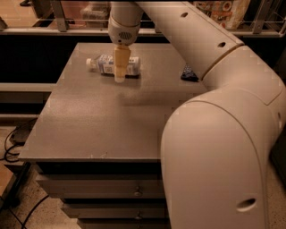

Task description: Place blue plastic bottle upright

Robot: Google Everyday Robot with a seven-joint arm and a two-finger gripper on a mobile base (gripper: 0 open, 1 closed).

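Blue plastic bottle [104,66] lies on its side near the far edge of the table [98,120], white cap to the left and base to the right. A pale blue-and-white label wraps its middle; it carries some dark print, none of it legible. The gripper [119,78] slants steeply down at the bottle's middle. Its pale yellowish tip crosses the label and in this view ends at the near side of the bottle, hiding a strip of it. The gripper is not clamped on the bottle, but whether it is open or closed cannot be told from this angle, nor whether it touches the tabletop. Directly above it sits the rounded cream wrist housing [124,27], with a small patch of dots on its face. From there the robot arm [210,49] runs up and to the right, and its broad cream segments fill the right foreground. A faint shadow lies on the grey-brown speckled tabletop just in front of the gripper. Well to the right of the bottle, at the edge of the arm, lies a small dark blue snack wrapper [189,74], partly hidden by the arm, with no readable writing. Under the table's front edge are drawers [98,188] with small round knobs. Dark cables [11,145] trail on the floor to the left. Behind the table runs a metal rail, and beyond it at the top right stands a printed package [223,11] whose text cannot be made out.
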